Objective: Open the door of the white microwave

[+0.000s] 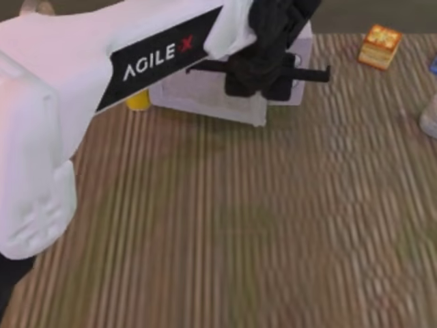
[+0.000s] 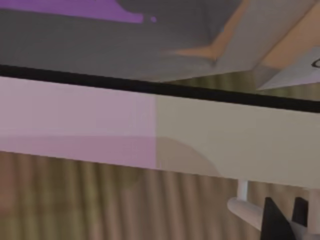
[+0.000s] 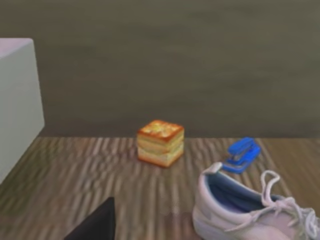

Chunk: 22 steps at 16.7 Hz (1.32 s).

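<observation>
One white microwave (image 1: 225, 96), left tool (image 1: 263, 82) over it.

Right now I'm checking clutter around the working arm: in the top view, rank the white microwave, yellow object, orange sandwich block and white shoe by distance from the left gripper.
1. White microwave, directly beneath the left gripper.
2. Orange sandwich block, far right.
3. Yellow object, left of the microwave; close to the block's rank.
4. White shoe, right edge.

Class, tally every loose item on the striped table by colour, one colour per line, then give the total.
White, boxy microwave and laced sneaker: 2
Orange-brown, cube-shaped sandwich stack: 1
Blue, small stapler: 1
Yellow, partly hidden item: 1
Total: 5
</observation>
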Each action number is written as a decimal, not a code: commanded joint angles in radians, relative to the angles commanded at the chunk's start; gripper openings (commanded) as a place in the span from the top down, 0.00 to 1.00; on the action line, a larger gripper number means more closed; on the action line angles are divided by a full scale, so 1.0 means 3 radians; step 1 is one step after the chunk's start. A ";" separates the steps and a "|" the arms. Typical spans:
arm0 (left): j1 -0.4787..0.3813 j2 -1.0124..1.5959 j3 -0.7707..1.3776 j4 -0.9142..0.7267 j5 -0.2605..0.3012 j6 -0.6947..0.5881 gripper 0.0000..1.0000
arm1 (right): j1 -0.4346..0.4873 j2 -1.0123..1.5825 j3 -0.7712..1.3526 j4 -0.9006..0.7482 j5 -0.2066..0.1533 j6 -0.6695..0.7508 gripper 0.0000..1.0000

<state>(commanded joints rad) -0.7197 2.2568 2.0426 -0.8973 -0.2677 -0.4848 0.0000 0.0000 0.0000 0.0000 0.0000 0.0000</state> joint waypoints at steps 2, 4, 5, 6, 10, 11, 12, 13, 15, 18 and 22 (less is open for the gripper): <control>0.0006 -0.0062 -0.0087 0.0055 0.0029 0.0045 1.00 | 0.0000 0.0000 0.0000 0.0000 0.0000 0.0000 0.00; 0.0006 -0.0062 -0.0088 0.0055 0.0030 0.0045 1.00 | 0.0000 0.0000 0.0000 0.0000 0.0000 0.0000 0.00; 0.0006 -0.0062 -0.0088 0.0055 0.0030 0.0045 1.00 | 0.0000 0.0000 0.0000 0.0000 0.0000 0.0000 0.00; 0.0006 -0.0062 -0.0088 0.0055 0.0030 0.0045 1.00 | 0.0000 0.0000 0.0000 0.0000 0.0000 0.0000 0.00; 0.0006 -0.0062 -0.0088 0.0055 0.0030 0.0045 1.00 | 0.0000 0.0000 0.0000 0.0000 0.0000 0.0000 0.00; 0.0006 -0.0062 -0.0088 0.0055 0.0030 0.0045 1.00 | 0.0000 0.0000 0.0000 0.0000 0.0000 0.0000 0.00; 0.0006 -0.0062 -0.0088 0.0055 0.0030 0.0045 1.00 | 0.0000 0.0000 0.0000 0.0000 0.0000 0.0000 0.00; 0.0006 -0.0062 -0.0088 0.0055 0.0030 0.0045 1.00 | 0.0000 0.0000 0.0000 0.0000 0.0000 0.0000 0.00; 0.0006 -0.0062 -0.0088 0.0055 0.0030 0.0045 1.00 | 0.0000 0.0000 0.0000 0.0000 0.0000 0.0000 0.00; 0.0006 -0.0062 -0.0088 0.0055 0.0030 0.0045 1.00 | 0.0000 0.0000 0.0000 0.0000 0.0000 0.0000 0.00; 0.0006 -0.0062 -0.0088 0.0055 0.0030 0.0045 1.00 | 0.0000 0.0000 0.0000 0.0000 0.0000 0.0000 0.00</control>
<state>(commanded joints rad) -0.7178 2.2381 2.0163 -0.8807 -0.2587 -0.4712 0.0000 0.0000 0.0000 0.0000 0.0000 0.0000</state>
